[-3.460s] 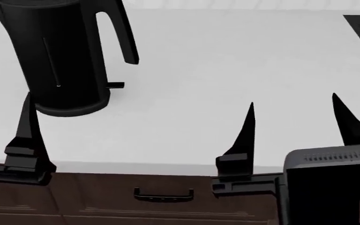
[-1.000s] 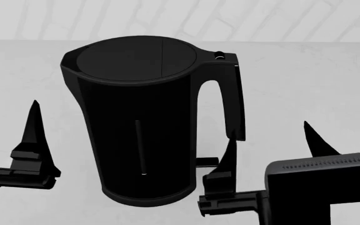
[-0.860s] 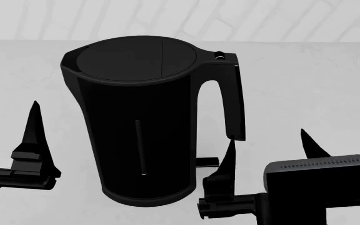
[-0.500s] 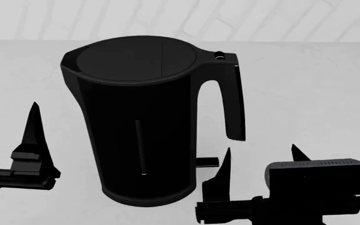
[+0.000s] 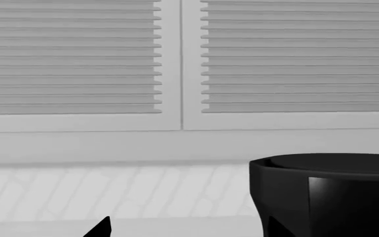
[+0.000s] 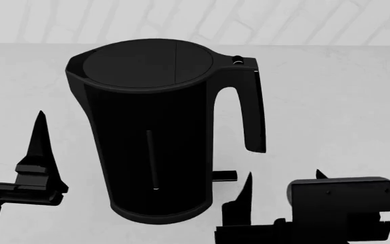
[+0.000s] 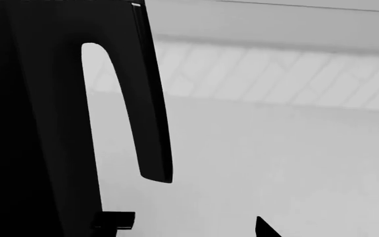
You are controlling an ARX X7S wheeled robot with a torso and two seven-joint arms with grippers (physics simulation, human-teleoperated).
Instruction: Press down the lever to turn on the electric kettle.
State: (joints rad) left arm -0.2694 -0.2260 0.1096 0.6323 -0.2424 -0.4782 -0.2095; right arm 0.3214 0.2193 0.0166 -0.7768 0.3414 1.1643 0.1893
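Observation:
The electric kettle (image 6: pixel 151 147) stands upright on the white counter, tall and matte black, with its loop handle (image 6: pixel 253 109) to the right. The lever (image 6: pixel 225 175) is a small flat tab jutting from its base under the handle; it also shows in the right wrist view (image 7: pixel 114 219). My right gripper (image 6: pixel 284 175) is open and holds nothing. Its inner finger (image 6: pixel 247 195) stands just right of the lever and apart from it. My left gripper (image 5: pixel 189 229) is open beside the kettle's spout side. Only one of its fingers (image 6: pixel 41 147) shows in the head view.
The white counter (image 6: pixel 344 101) runs back to a tiled wall (image 6: pixel 283 20). Slatted cabinet doors (image 5: pixel 71 54) hang above the wall in the left wrist view. The kettle's rim (image 5: pixel 327 165) fills that view's lower right corner.
Since 3.5 s ago the view has closed in on the kettle. Over the last second my right gripper sank lower and its wrist tilted, bringing its inner fingertip down beside the lever. The left gripper barely shifted.

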